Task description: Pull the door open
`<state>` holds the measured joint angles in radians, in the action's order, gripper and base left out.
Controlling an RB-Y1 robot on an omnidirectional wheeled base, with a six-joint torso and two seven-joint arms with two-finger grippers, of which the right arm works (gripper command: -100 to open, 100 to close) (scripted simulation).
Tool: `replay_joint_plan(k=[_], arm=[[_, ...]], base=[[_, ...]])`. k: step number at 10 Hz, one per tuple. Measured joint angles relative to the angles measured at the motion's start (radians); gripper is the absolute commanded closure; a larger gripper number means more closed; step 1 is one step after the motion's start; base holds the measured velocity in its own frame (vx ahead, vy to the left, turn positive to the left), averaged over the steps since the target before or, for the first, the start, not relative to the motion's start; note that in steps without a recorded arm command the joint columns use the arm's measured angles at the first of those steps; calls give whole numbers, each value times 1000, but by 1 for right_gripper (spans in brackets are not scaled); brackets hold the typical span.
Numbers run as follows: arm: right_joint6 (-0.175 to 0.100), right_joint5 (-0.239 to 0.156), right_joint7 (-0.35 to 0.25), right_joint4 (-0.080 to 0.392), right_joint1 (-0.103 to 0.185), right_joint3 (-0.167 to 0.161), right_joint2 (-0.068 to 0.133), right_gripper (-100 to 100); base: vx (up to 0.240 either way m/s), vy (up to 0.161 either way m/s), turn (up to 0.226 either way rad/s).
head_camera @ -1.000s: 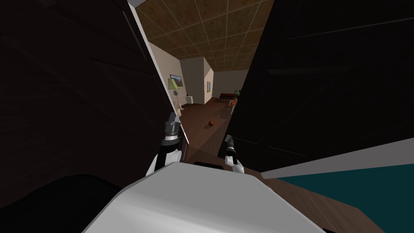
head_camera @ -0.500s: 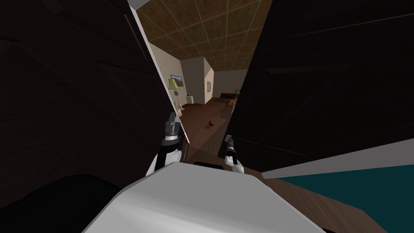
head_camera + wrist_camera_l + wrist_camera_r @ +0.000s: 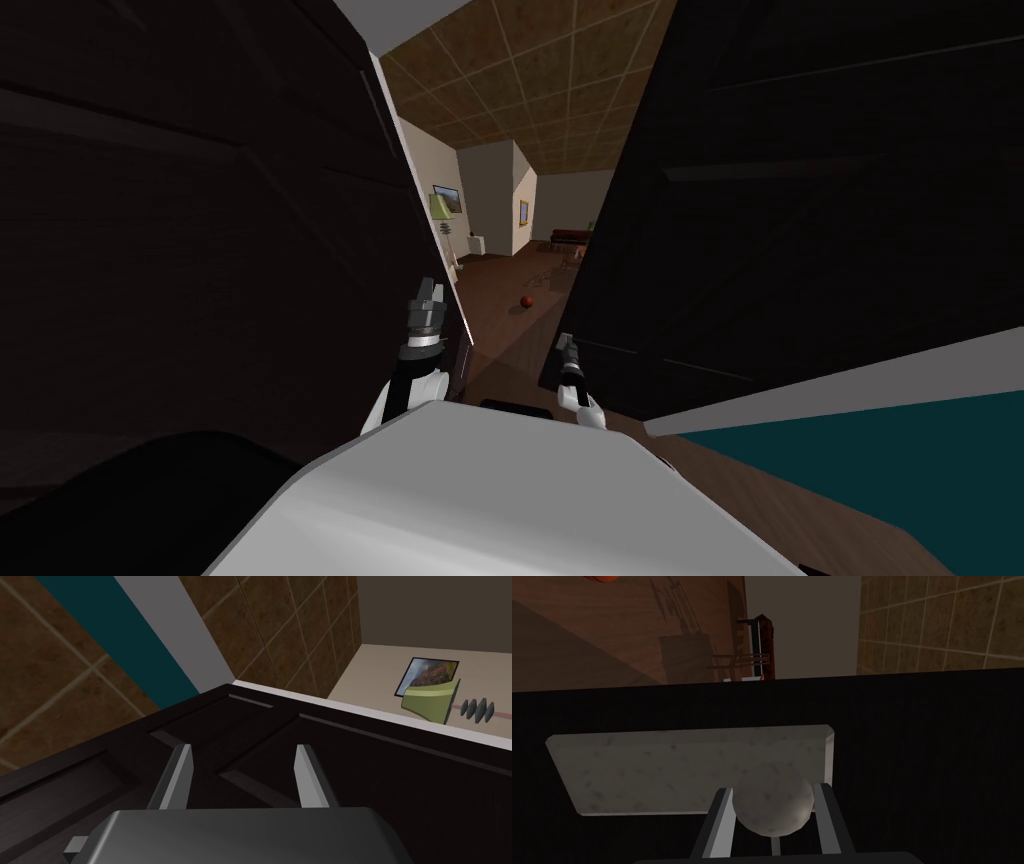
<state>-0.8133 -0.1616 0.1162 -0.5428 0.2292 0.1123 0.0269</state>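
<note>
Within right tool (image 3: 773, 788), door knob (image 3: 773, 810), backplate (image 3: 662, 768) crosswise

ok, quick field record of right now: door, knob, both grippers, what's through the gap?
door: dark panelled door, partly open; a room shows past its edge
knob: round speckled grey knob on a rectangular grey plate
right gripper: fingers pressing the knob's sides
left gripper: fingers open, holding nothing, facing a second dark panelled door
through gap: orange ball on brown wooden floor; green-shaded lamp
</note>
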Motion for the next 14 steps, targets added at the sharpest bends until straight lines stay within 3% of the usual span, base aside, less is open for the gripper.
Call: replay_joint_plan(k=[1, 6, 7, 10, 11, 13, 14], arm=[[-9, 0, -7, 25, 9, -2, 7, 100], [2, 20, -67, -2, -18, -39, 49, 100], [-6, 24, -85, 15, -13, -47, 59, 100], [-10, 38, -136, 8, -18, -70, 86, 100], [-11, 39, -139, 9, -18, -71, 88, 100], [-30, 40, -168, 22, -14, -76, 116, 100], [-31, 42, -185, 5, -34, -83, 129, 100]], base=[[-185, -6, 93], [-129, -29, 103], [-10, -6, 52], [-35, 9, 40], [-121, 17, 152], [-219, -22, 142], [-161, -17, 142]])
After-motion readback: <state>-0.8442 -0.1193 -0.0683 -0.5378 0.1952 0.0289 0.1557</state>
